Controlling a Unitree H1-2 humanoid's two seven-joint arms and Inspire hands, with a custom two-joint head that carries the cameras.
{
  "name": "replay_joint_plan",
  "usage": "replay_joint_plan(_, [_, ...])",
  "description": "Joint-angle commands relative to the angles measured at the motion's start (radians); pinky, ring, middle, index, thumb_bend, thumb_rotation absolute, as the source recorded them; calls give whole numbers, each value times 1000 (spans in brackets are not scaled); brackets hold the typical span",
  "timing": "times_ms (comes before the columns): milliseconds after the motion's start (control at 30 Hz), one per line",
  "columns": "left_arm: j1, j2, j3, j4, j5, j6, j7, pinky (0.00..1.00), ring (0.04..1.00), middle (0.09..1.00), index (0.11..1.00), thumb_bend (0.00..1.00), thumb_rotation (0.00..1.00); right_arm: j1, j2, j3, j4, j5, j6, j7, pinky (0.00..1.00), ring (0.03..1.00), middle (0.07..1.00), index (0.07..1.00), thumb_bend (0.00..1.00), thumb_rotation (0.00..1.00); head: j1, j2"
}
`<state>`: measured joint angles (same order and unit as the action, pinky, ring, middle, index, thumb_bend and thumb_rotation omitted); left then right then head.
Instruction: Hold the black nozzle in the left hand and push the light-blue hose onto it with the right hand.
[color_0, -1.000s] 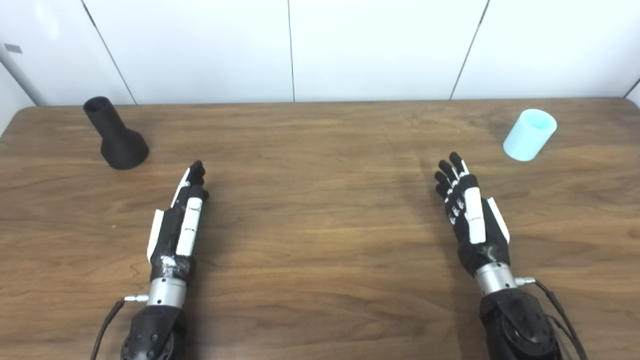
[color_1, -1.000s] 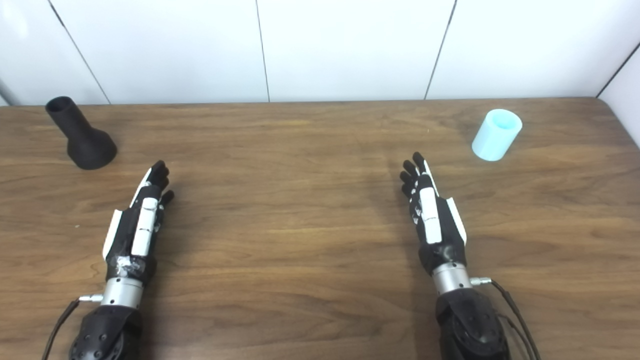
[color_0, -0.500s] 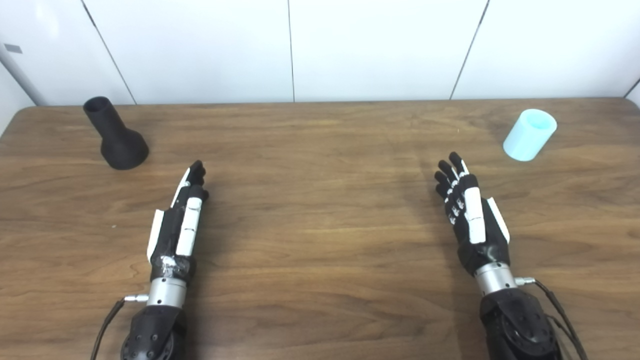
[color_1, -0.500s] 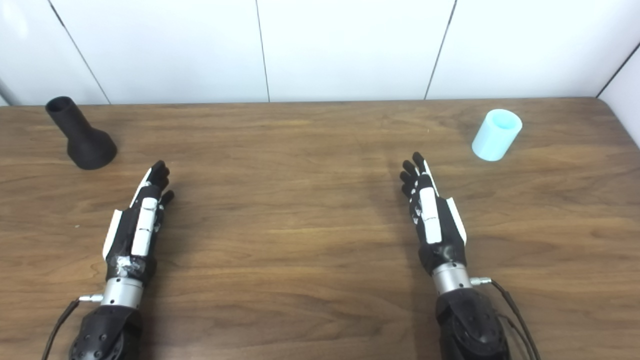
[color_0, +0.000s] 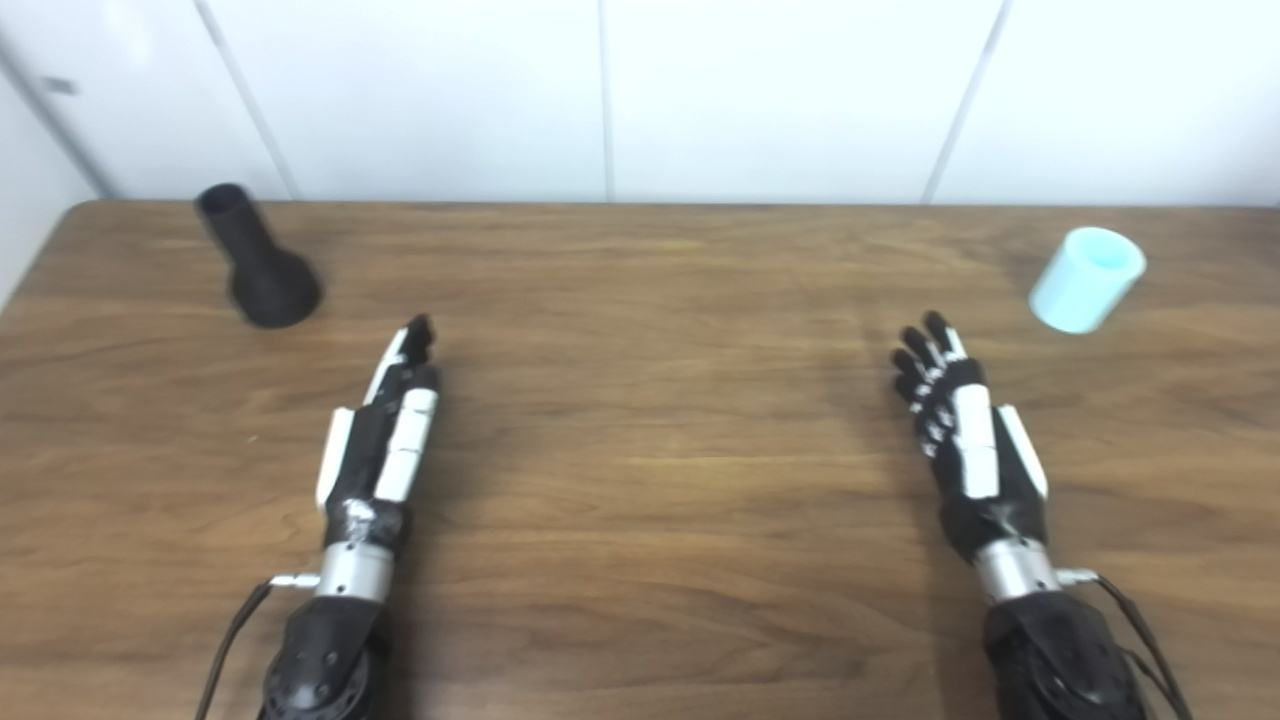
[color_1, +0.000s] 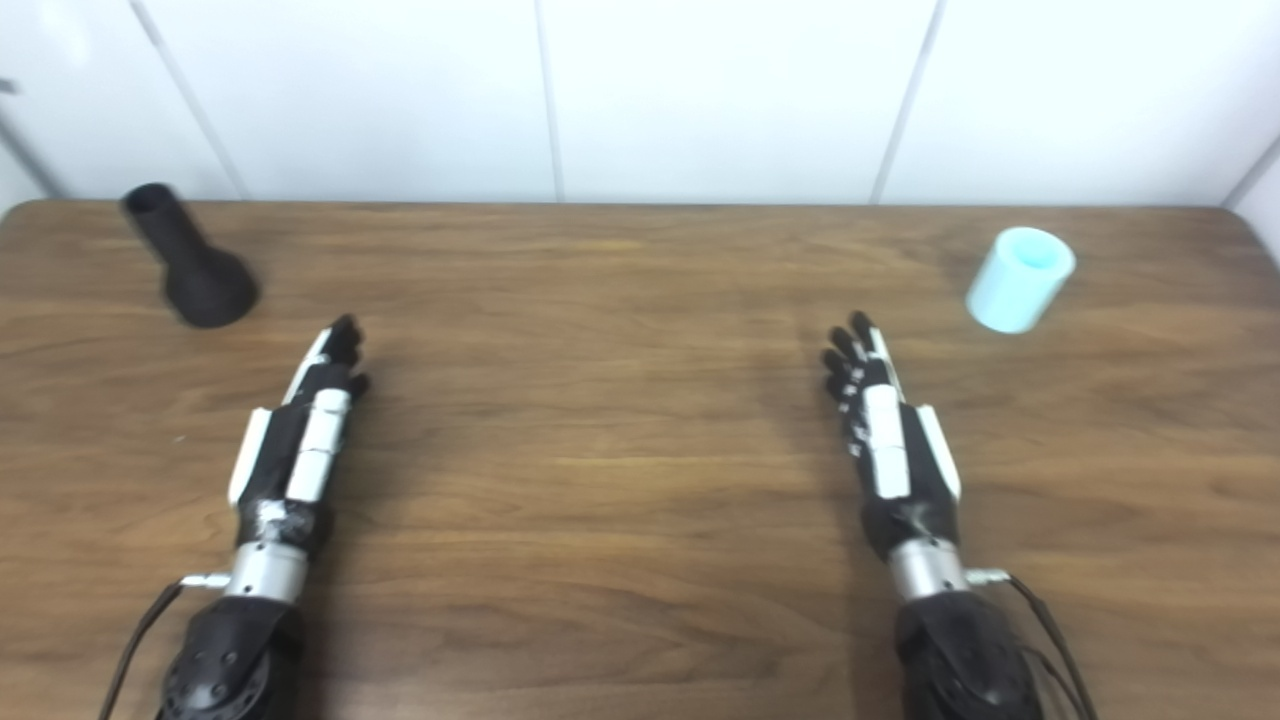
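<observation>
The wooden bench (color_0: 640, 520) fills nearly the whole view, dark brown with a strong grain, and behind its far edge stands a plain white panelled wall (color_0: 780, 100) with thin dark seams. Nothing else lies on the wood that the two views show.

Both arms lie over the near half of the bench. The left hand (color_0: 385, 440) lies flat and empty, fingers stretched out straight and pointing toward the far edge; the right hand (color_0: 965, 430) is likewise empty, its fingers spread a little and extended — neither touches anything.

The black nozzle (color_0: 258, 262) rests near the far-left corner, its wide flared base on the wood and its narrow open neck pointing up, well apart from the left fingertips. The light-blue hose (color_0: 1087, 279), a short piece of tube with its open mouth up and slightly tilted, rests near the far-right corner, also clear of the right hand.

The step in hand appears to be the first reach. The left hand would do well to close around the flared base, leaving the narrow neck free and exposed — that is probably where the hose has to slide on. The right hand should take the hose by its wall, without covering or squashing the open mouth.
</observation>
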<state>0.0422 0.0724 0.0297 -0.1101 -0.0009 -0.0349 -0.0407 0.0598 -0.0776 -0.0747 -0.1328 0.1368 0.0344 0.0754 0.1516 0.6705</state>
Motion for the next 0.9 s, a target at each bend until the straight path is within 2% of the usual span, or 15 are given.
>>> replay_joint_plan(0, [27,-30,-29,72,26,-5,14,1000,1000,962,954,547,786,-6,-17,-12,14,17,-24,11,1000,970,975,1000,531,1000,25,-16])
replay_joint_plan(200, [28,-50,-55,110,79,-38,35,1000,998,961,964,498,797,-11,-49,-23,76,51,-88,51,994,987,999,1000,518,1000,114,-91])
replay_joint_plan(400, [28,-75,-66,135,102,-46,54,1000,1000,970,969,486,805,-13,-62,-38,92,79,-89,61,1000,980,998,1000,558,1000,152,-129])
replay_joint_plan(600, [19,-94,-62,153,105,-49,63,1000,1000,974,960,531,746,-11,-65,-41,77,98,-77,71,1000,985,995,1000,545,1000,166,-124])
replay_joint_plan(767, [18,-98,-63,142,136,-52,87,1000,1000,968,961,589,740,-7,-68,-47,60,103,-66,68,1000,983,992,1000,524,1000,172,-119])
replay_joint_plan(867, [21,-101,-62,115,156,-41,103,1000,1000,966,963,587,733,-3,-73,-46,52,104,-63,72,1000,982,985,1000,536,1000,172,-118])
